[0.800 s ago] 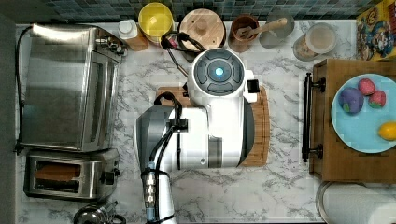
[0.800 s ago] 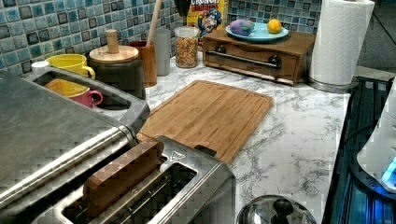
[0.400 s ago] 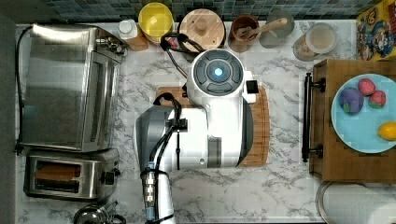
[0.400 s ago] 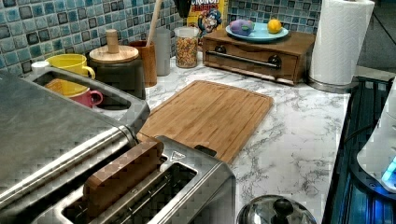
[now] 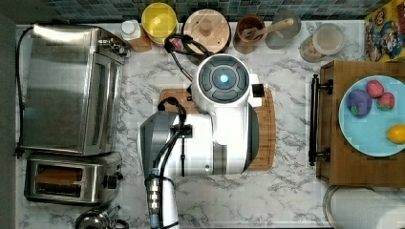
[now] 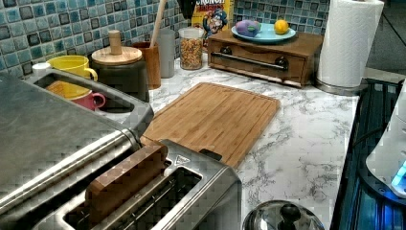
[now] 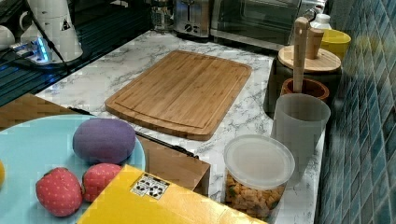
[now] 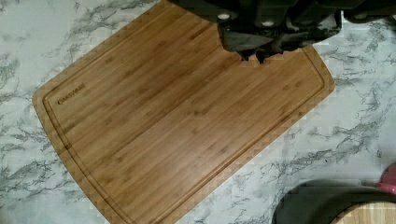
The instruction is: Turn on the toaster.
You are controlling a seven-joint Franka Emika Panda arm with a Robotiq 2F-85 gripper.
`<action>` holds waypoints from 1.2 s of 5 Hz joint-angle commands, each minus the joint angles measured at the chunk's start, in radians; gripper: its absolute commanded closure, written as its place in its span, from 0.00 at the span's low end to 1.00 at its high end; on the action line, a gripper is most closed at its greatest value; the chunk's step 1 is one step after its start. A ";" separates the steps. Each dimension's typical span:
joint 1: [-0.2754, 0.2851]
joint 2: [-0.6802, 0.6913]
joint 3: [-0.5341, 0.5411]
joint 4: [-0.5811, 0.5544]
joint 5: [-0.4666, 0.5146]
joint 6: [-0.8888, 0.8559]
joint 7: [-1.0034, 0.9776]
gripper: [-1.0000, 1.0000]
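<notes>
Fingers [image 8: 252, 57] together, toaster [image 5: 71, 177] lengthwise left-right

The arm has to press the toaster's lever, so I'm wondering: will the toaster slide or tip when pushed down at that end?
Tipping seems unlikely: the toaster is low, boxy and sits flat on the counter. It may skid a little, since the marble looks smooth and the steel body seems light. The toaster oven right beside it could limit sliding that way.
</notes>
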 commanded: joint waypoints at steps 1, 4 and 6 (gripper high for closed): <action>0.090 -0.094 0.094 -0.130 0.153 0.091 -0.237 1.00; 0.167 -0.136 0.189 -0.242 0.149 0.108 -0.288 1.00; 0.192 -0.169 0.229 -0.327 0.166 0.124 -0.263 1.00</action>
